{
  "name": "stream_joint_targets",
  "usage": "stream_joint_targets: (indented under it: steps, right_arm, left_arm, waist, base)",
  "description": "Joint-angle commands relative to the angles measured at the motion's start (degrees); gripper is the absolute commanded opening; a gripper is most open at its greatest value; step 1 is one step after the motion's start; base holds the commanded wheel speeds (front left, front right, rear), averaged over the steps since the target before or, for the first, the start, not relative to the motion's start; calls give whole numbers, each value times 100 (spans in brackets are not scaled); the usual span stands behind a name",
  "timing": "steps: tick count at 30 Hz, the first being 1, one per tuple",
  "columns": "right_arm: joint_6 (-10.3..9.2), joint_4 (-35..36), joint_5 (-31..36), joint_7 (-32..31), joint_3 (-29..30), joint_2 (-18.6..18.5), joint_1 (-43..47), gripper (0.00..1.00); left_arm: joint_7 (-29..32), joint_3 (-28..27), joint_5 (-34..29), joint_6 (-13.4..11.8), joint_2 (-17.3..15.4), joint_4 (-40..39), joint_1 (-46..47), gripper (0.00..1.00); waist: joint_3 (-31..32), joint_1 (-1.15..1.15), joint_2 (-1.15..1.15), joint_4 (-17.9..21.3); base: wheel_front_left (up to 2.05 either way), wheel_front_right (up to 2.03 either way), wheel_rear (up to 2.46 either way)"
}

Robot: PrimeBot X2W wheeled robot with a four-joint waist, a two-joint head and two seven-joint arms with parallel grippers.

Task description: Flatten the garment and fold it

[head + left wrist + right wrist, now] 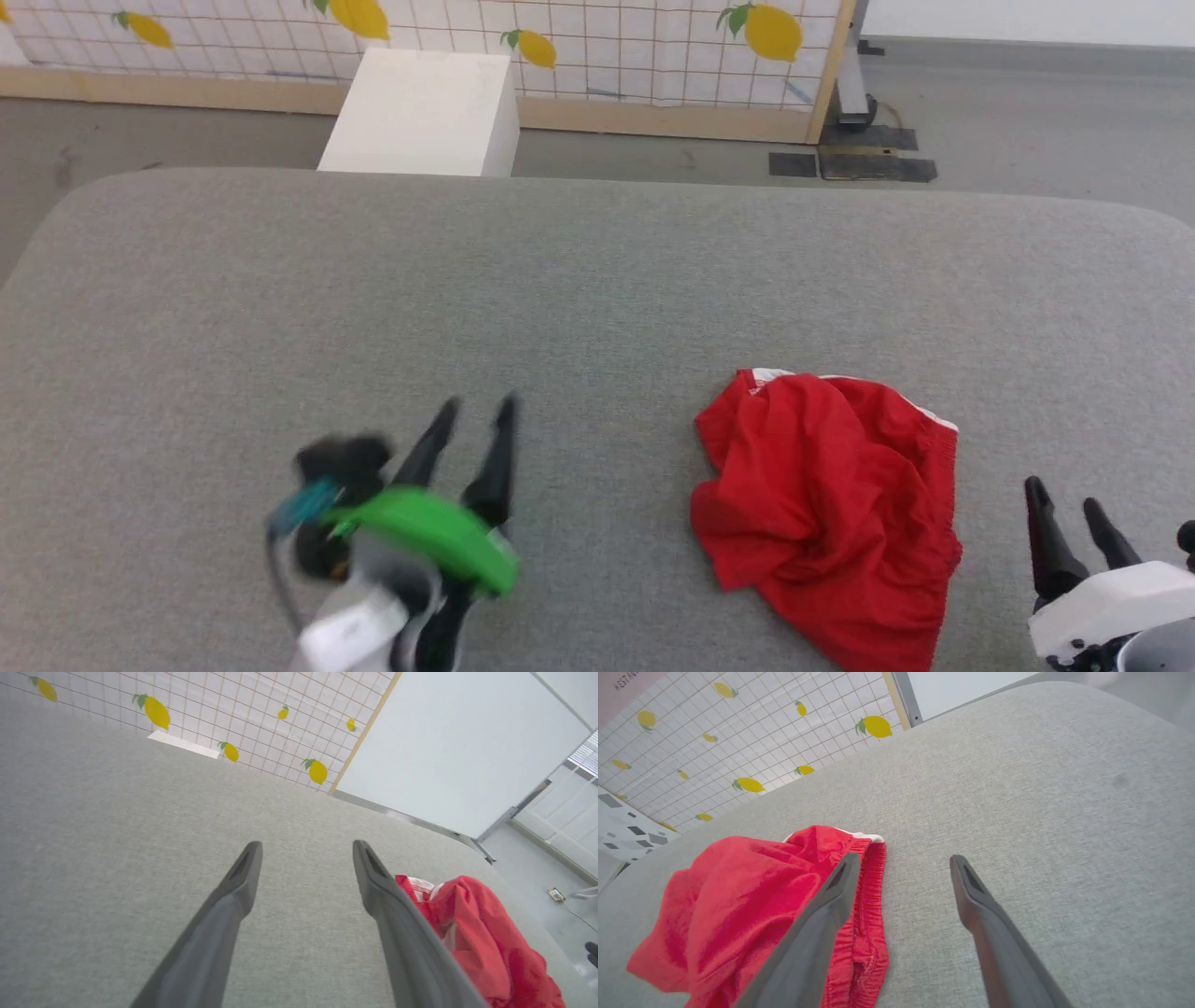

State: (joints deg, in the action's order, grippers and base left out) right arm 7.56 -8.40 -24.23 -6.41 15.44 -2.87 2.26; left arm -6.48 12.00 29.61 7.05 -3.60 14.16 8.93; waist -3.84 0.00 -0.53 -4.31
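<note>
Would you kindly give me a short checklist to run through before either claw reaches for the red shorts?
1. Left claw open and empty: ok.
2. Right claw open and empty: ok.
3. Shorts lying flat: not ok, crumpled in a heap.
4. Waistband found: ok, its gathered edge lies on the right claw's side.
5. Which face is up: cannot tell, too many folds.
6. Room on the grey surface to spread them: ok.

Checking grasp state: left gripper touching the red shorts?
Apart. Head view shows a wide strip of bare gray surface between the left gripper and the shorts.
</note>
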Motion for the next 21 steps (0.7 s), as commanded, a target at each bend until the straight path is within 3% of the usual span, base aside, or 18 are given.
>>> stream_joint_targets:
  steps: [1,9,16,17,18,19,21]
  right_arm:
    - [-8,-14,119,33,70,0,-92,100]
    - [-8,-111,184,-12,79,0,-248,100]
    - [-8,-282,115,149,-24,0,-273,100]
    - [-8,-301,107,167,-29,0,-275,100]
    - [-8,-321,95,189,-28,0,-277,100]
    - [-8,-332,86,209,-11,0,-277,100]
    - [-8,-364,96,246,23,0,-280,100]
  left_arm:
    - [258,208,184,43,0,-46,320,100]
    - [2650,1693,746,43,17,423,1272,100]
    - [2918,2285,899,43,-34,580,1277,100]
    - [2887,2323,904,43,-52,598,1270,65]
    - [2789,2325,922,43,-64,602,1263,8]
    - [2719,2297,962,44,-64,607,1259,0]
    - [2558,2206,1048,44,-92,572,1301,0]
  waist:
    - [-32,0,53,94]
    - [-265,0,53,544]
    - [-428,0,53,805]
    - [-433,0,53,812]
    - [-439,0,53,811]
    - [-447,0,53,790]
    - [-435,0,53,719]
  base:
    - [0,0,0]
    - [0,0,0]
    - [0,0,0]
    - [0,0,0]
    - [0,0,0]
    - [0,0,0]
    - [0,0,0]
